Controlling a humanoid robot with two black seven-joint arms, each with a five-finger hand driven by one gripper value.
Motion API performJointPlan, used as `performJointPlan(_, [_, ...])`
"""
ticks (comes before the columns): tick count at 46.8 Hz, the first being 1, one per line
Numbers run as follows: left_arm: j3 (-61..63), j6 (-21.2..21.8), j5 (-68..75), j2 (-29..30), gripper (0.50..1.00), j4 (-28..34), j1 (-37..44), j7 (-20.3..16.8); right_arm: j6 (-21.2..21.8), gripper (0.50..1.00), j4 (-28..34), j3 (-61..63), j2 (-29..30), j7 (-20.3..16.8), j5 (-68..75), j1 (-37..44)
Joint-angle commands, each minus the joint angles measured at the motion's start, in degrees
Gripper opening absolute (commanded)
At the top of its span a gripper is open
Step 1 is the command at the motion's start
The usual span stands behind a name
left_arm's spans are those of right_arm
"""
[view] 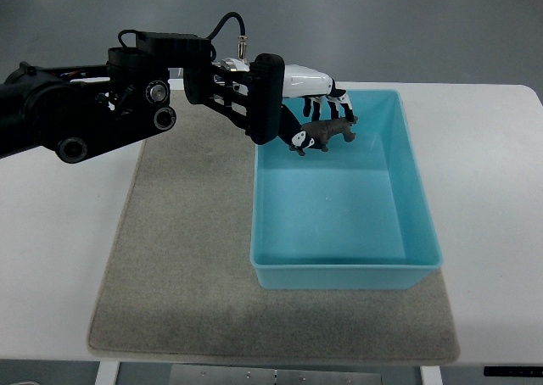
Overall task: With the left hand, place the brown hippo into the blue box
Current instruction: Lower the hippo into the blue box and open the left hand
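The left arm [102,114] reaches in from the left side, a bulky black assembly with a cable looping above it, stretched across the top edge of the grey mat [187,258]. At its end the left hand [318,105], white on the back with dark fingers [339,105], hangs over the far left corner of the blue box [416,198]. The fingers curl downward and are pinched on the brown hippo [325,135], which dangles just beneath them.

The hippo sits roughly level, its body lying across the picture, with its small legs pointing down. It is held above the box's interior, near the back wall and toward the left side, and it appears to be clear of the box floor, though from this steep angle I cannot say for certain how high it hangs.

The box is a shallow, open rectangular tub, light blue, resting mostly on the mat, with its right wall reaching close to the mat's right edge. Its inside shows only bare floor. The mat lies on a white table [492,232], which shows on both sides and along the back. The right arm does not show anywhere in this view.
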Motion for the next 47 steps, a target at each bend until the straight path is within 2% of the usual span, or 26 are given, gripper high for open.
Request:
performJointPlan(1, [0.1, 0.0, 0.0, -0.1, 0.500, 0.0, 0.1, 0.0, 0.1, 0.936, 0.0, 0.0, 0.0, 0.0, 0.0, 0.0])
performJointPlan(8, [0.1, 0.0, -0.3, -0.2, 0.500, -0.1, 0.2, 0.0, 0.1, 0.936, 0.0, 0.0, 0.0, 0.0, 0.0, 0.0])
performJointPlan(11, [0.1, 0.0, -0.8, -0.6, 0.625, -0.1, 0.5, -0.2, 0.0, 0.936, 0.0, 0.0, 0.0, 0.0, 0.0, 0.0])
performJointPlan(13, [0.1, 0.0, -0.9, -0.6, 0.736, -0.1, 0.9, -0.3, 0.0, 0.936, 0.0, 0.0, 0.0, 0.0, 0.0, 0.0])
performJointPlan(14, [0.1, 0.0, -0.9, -0.6, 0.777, -0.1, 1.0, -0.4, 0.0, 0.936, 0.0, 0.0, 0.0, 0.0, 0.0, 0.0])
performJointPlan(15, [0.2, 0.0, -0.9, -0.6, 0.795, -0.2, 1.1, -0.4, 0.0, 0.936, 0.0, 0.0, 0.0, 0.0, 0.0, 0.0])
performJointPlan(21, [0.2, 0.0, -0.9, -0.6, 0.808, -0.2, 1.6, -0.4, 0.0, 0.936, 0.0, 0.0, 0.0, 0.0, 0.0, 0.0])
performJointPlan(24, [0.2, 0.0, -1.0, -0.6, 0.850, -0.2, 1.8, -0.4, 0.0, 0.936, 0.0, 0.0, 0.0, 0.0, 0.0, 0.0])
performJointPlan(29, [0.2, 0.0, -1.0, -0.6, 0.872, -0.2, 1.9, -0.4, 0.0, 0.936, 0.0, 0.0, 0.0, 0.0, 0.0, 0.0])
performJointPlan(47, [0.0, 0.5, -1.3, -0.5, 0.887, 1.1, 1.7, -1.0, 0.0, 0.936, 0.0, 0.0, 0.0, 0.0, 0.0, 0.0])
